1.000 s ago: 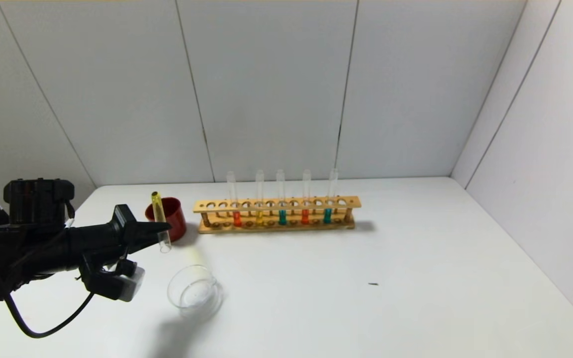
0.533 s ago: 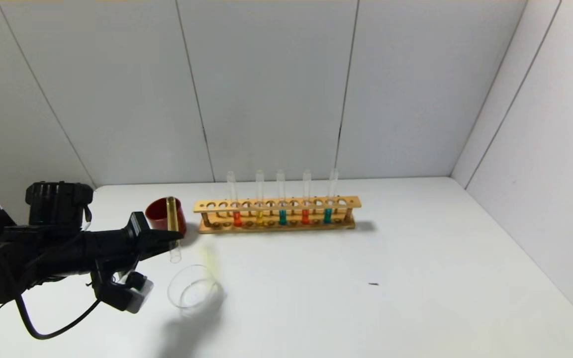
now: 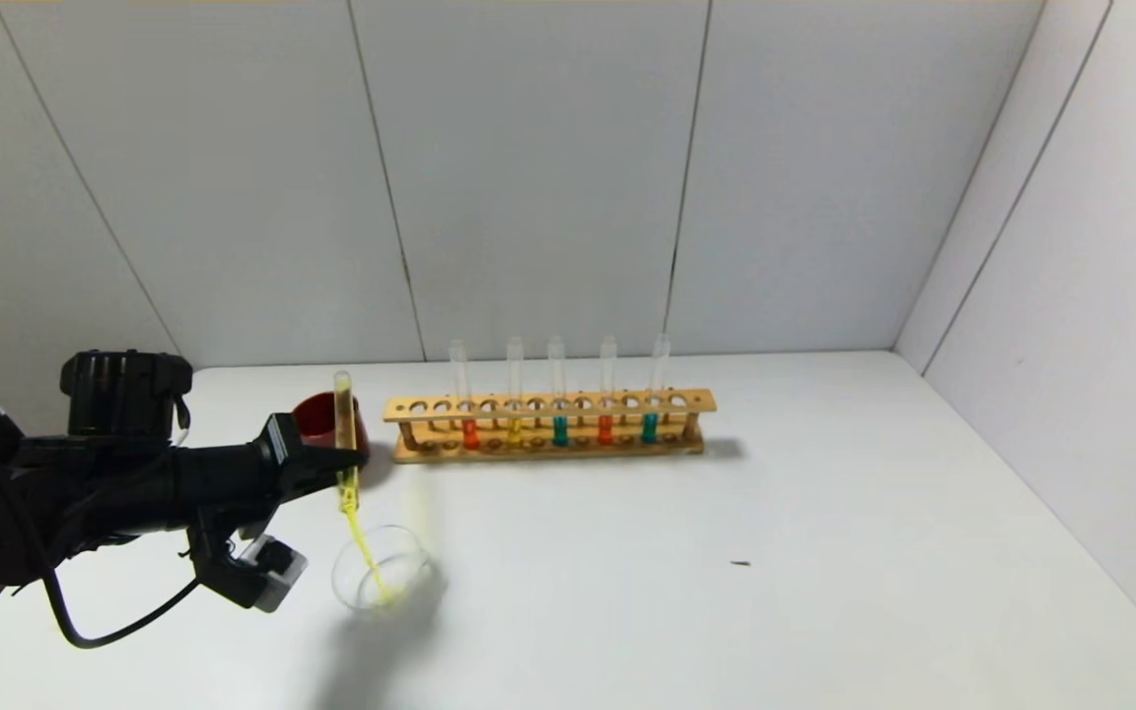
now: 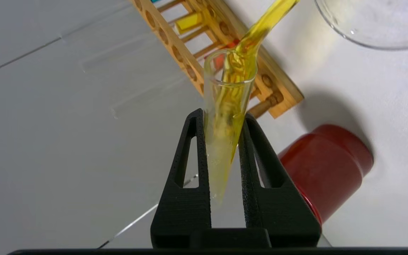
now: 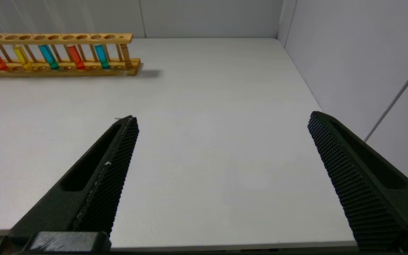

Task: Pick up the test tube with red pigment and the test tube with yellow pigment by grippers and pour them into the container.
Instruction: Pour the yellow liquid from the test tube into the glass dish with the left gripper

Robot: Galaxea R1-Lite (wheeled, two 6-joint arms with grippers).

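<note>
Pouring from above the dish [image 3: 383,577], the left end effector [image 3: 349,460] has its fingers [image 4: 190,156] closed on the yellow tube [image 3: 343,434], which stands nearly upright with its mouth downward. A thin yellow stream [image 3: 364,547] runs from the mouth into the dish, which sits on the white bench [image 3: 726,552] toward its left front. In the left wrist view the tube [image 4: 225,117] is pinched between both black fingers, liquid streaking its inner wall and leaving the rim as a yellow ribbon towards the dish rim [image 4: 367,39].

A red cup [image 3: 319,419] stands just behind the held tube, beside the left end of the wooden rack [image 3: 548,426]. In the rack, left to right, stand a red tube [image 3: 469,432], a second yellow tube [image 3: 515,430], a teal tube [image 3: 559,430], another red tube [image 3: 604,428] and another teal tube [image 3: 649,427], all upright.

Out of the head view, the right end effector [image 5: 221,148] is held high over the bench's right front part, its fingers [image 5: 115,166] spread wide with nothing between them, well apart from the rack [image 5: 58,53].
</note>
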